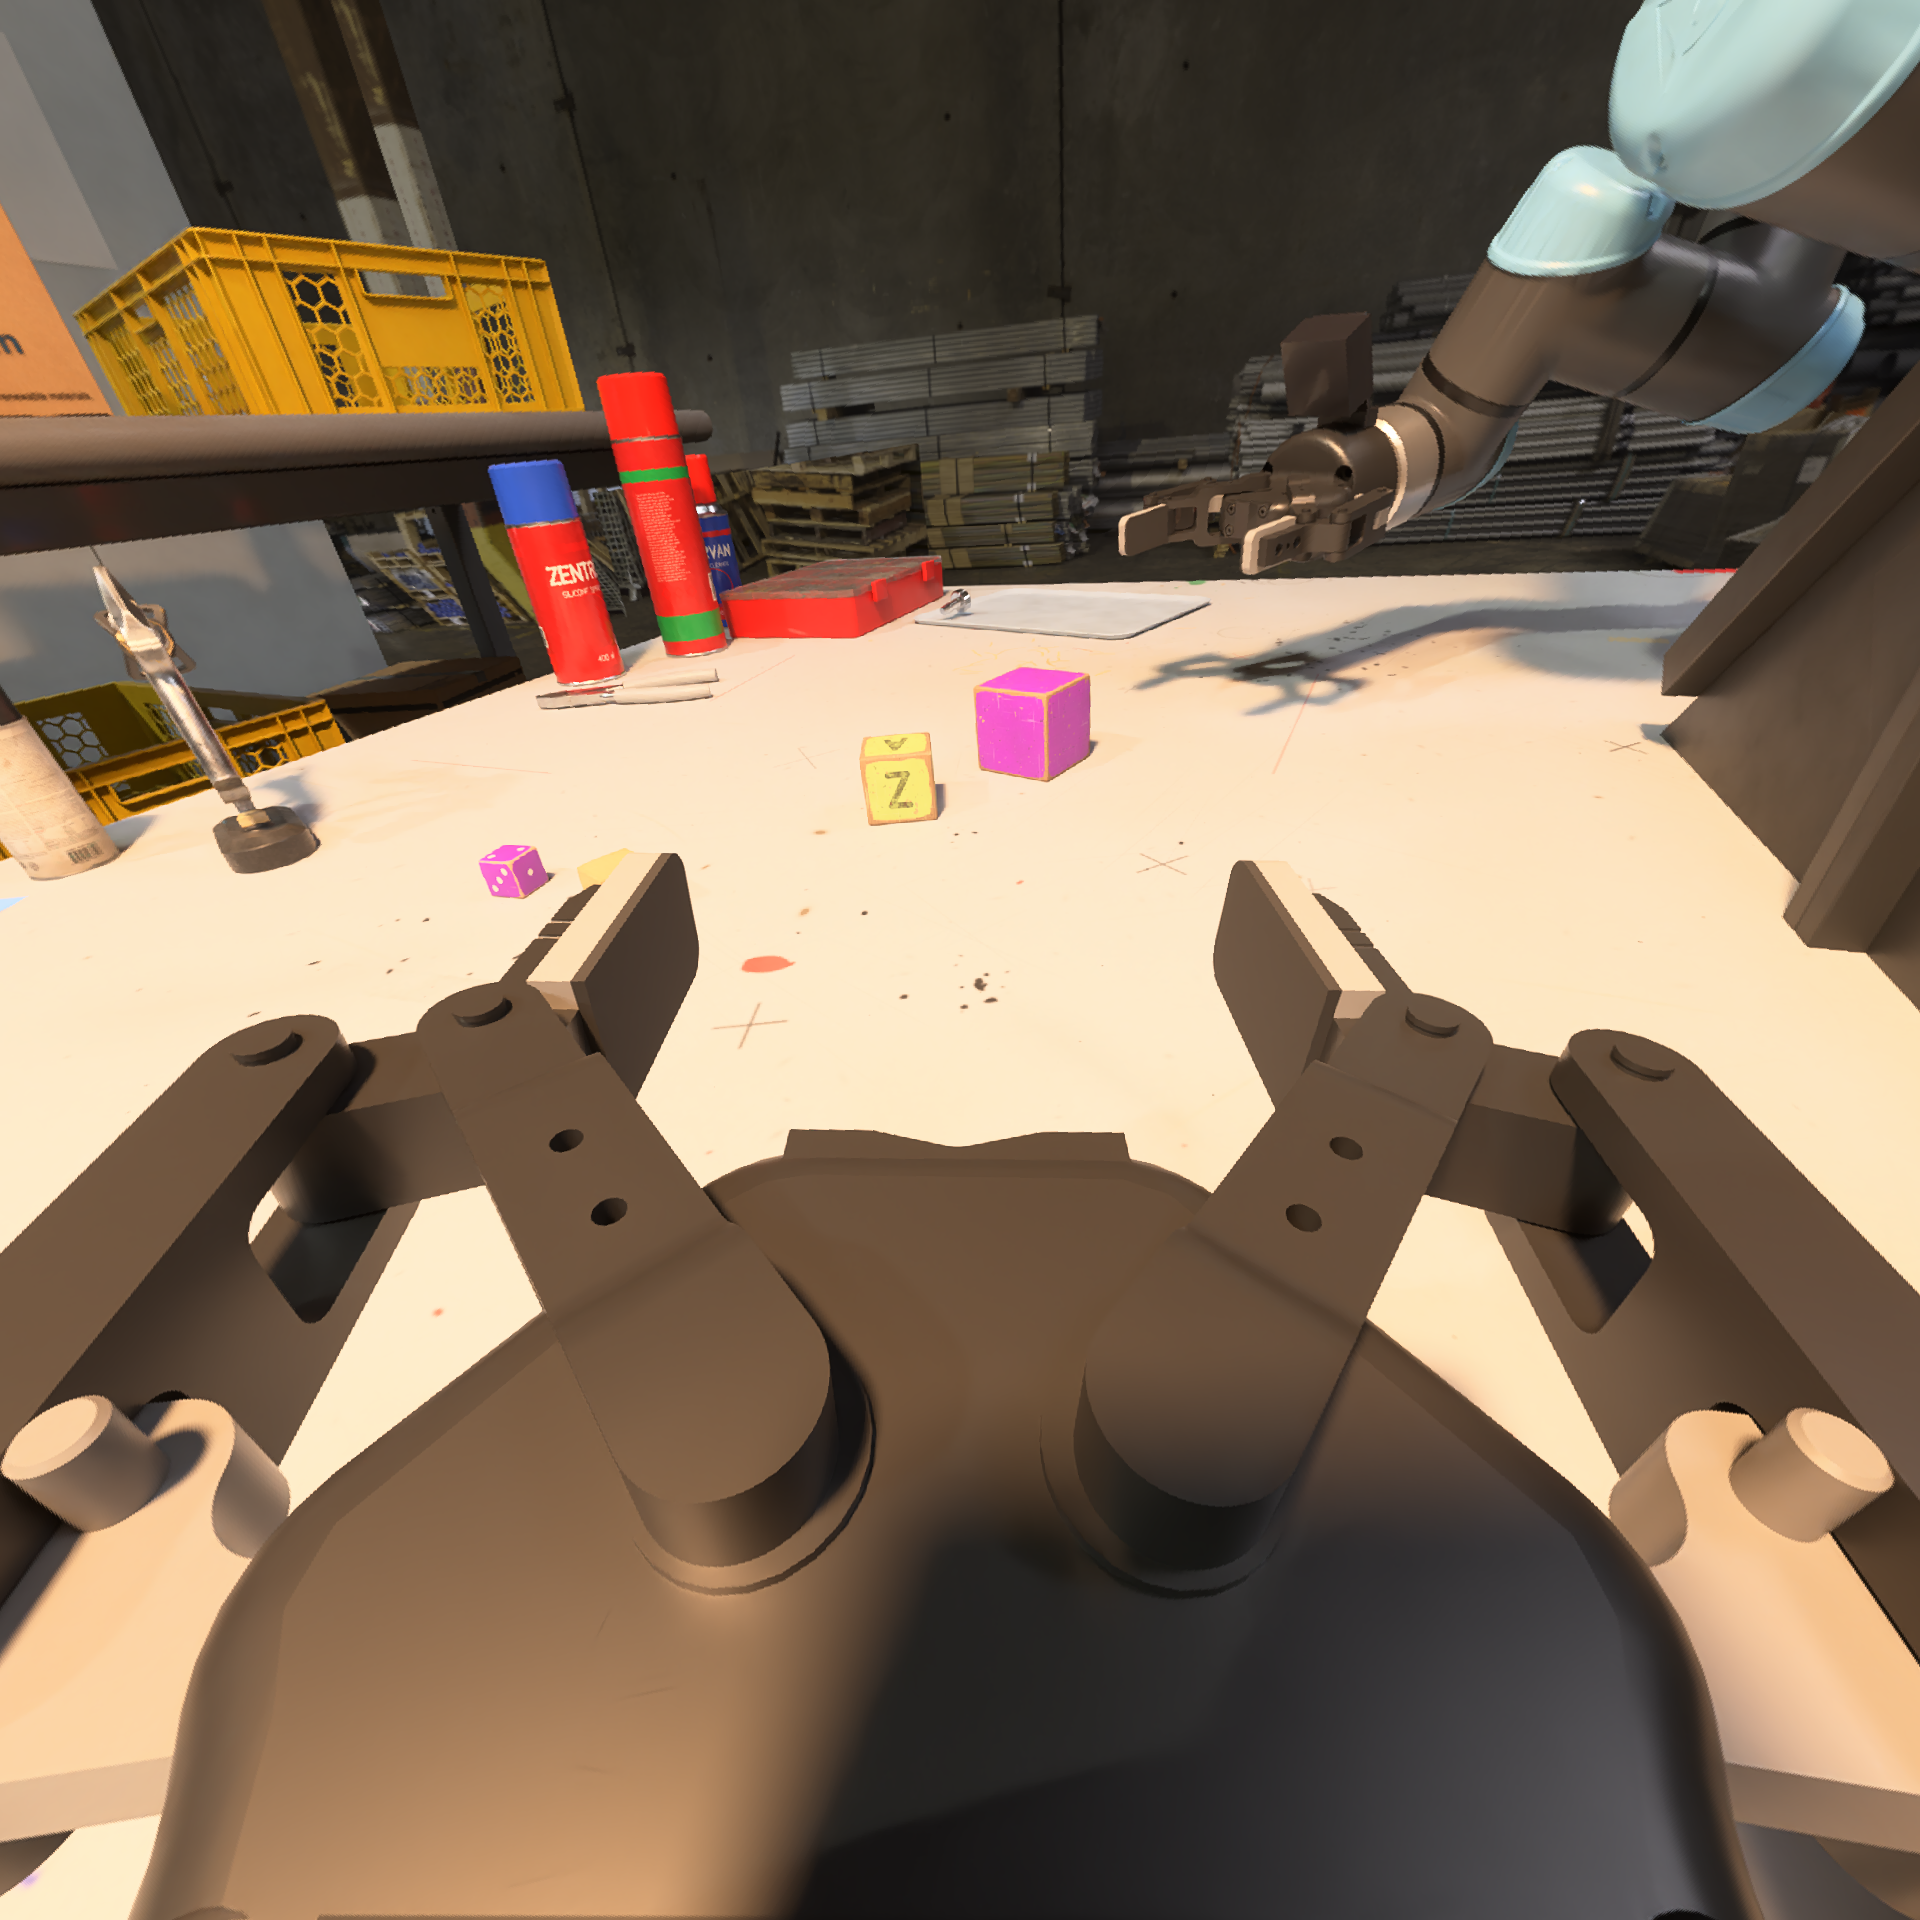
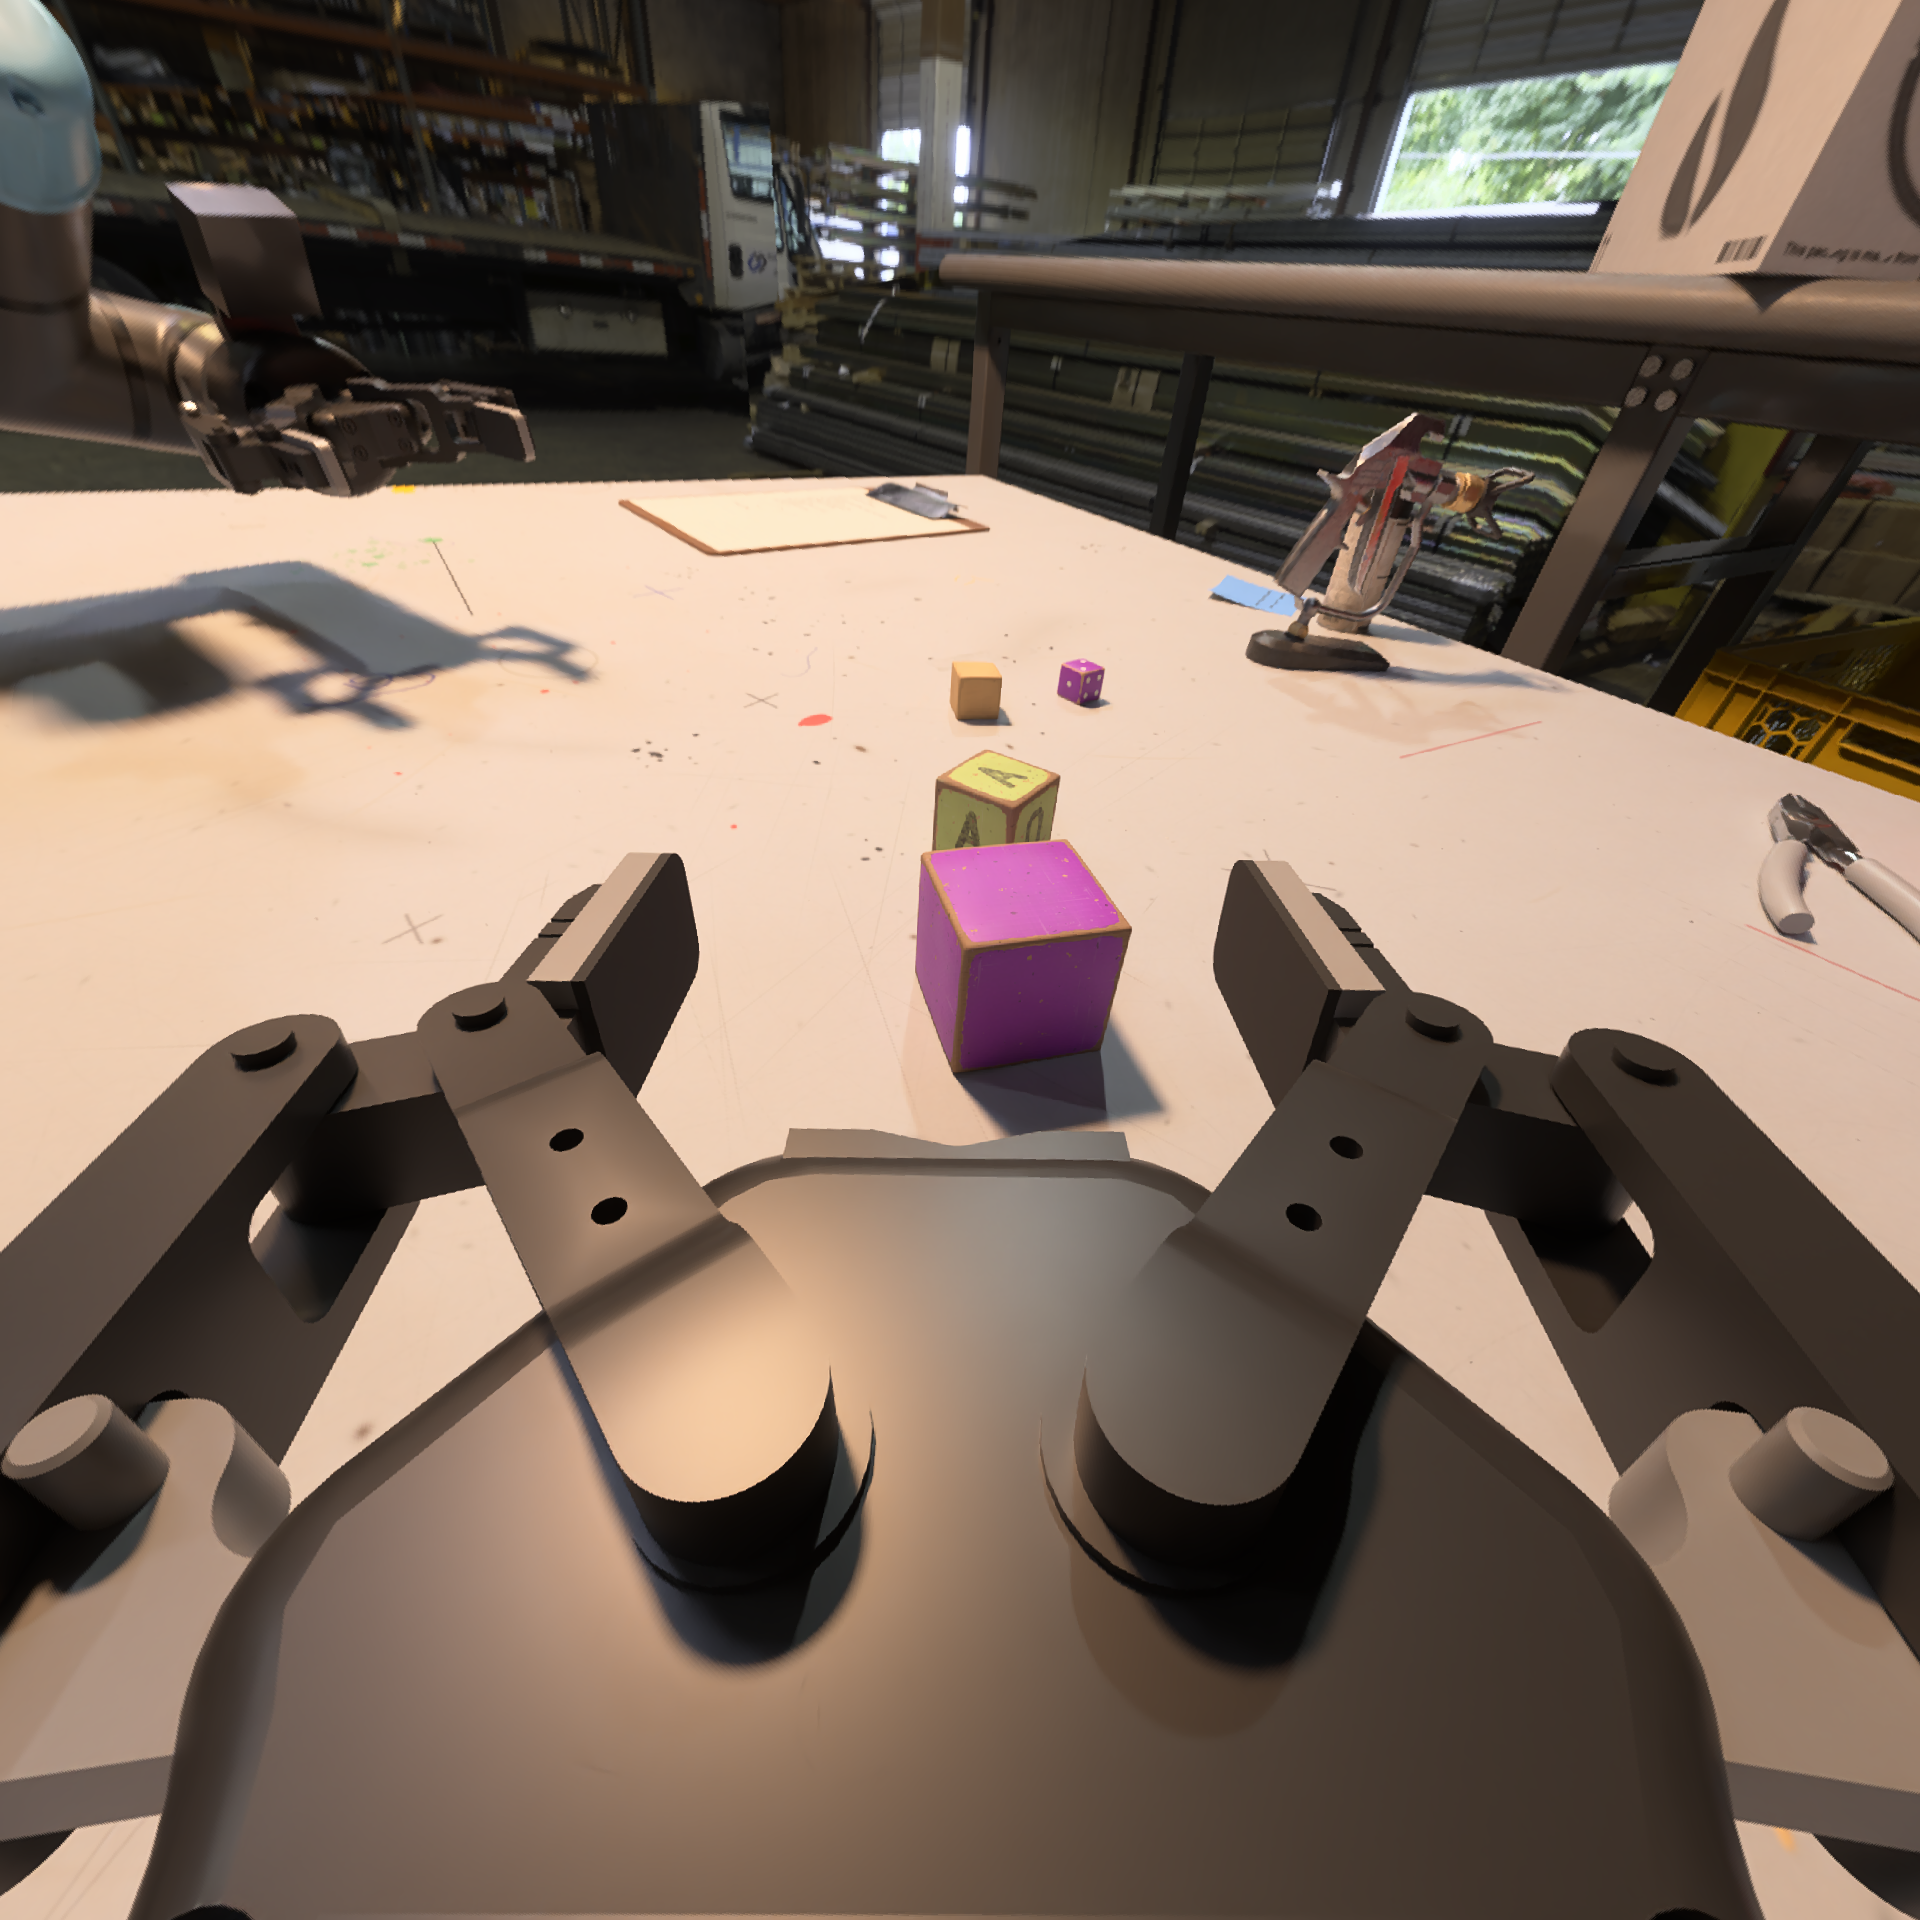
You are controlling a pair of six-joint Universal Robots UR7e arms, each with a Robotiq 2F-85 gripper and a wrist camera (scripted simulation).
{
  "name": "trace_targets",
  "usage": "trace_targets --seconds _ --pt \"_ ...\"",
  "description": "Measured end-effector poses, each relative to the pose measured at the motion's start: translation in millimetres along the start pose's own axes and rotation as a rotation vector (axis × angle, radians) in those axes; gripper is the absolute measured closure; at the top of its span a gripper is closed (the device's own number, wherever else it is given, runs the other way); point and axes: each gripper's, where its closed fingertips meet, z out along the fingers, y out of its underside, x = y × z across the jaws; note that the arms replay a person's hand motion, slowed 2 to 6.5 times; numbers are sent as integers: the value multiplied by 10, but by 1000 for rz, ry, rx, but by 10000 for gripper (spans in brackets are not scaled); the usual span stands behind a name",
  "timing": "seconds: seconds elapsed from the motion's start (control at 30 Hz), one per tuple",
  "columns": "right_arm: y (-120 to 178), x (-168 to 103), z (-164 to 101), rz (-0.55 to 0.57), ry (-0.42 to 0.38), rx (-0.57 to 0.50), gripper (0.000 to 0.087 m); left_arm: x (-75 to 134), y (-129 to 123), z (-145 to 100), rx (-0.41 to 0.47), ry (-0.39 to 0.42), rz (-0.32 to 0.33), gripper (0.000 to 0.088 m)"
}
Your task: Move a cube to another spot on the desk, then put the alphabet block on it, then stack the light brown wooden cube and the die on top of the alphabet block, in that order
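Right claw (image 2: 956, 940) spread wide, empty, above desk (image 2: 312, 831). Magenta cube (image 2: 1018, 956) just ahead between its fingers, on desk. Alphabet block (image 2: 995, 798) just behind it; light brown wooden cube (image 2: 976, 689) and purple die (image 2: 1081, 682) farther back, apart. Left claw (image 1: 956, 940) released, empty.

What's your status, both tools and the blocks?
Left tool and right tool open, empty. Magenta cube right ahead of the right tool, alphabet block just behind. Wooden cube and die unstacked. Nothing blocking.
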Motion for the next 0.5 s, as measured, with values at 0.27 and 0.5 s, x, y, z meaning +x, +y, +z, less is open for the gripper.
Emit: trace_targets --seconds 0.27,0.5 --pt "6 12 105 -43 -29 -150 20 -9 -3 -4 4 -3 -7 23" --pt "76 43 220 -61 -64 -353 20 -6 2 0 0 -1 -6 23"
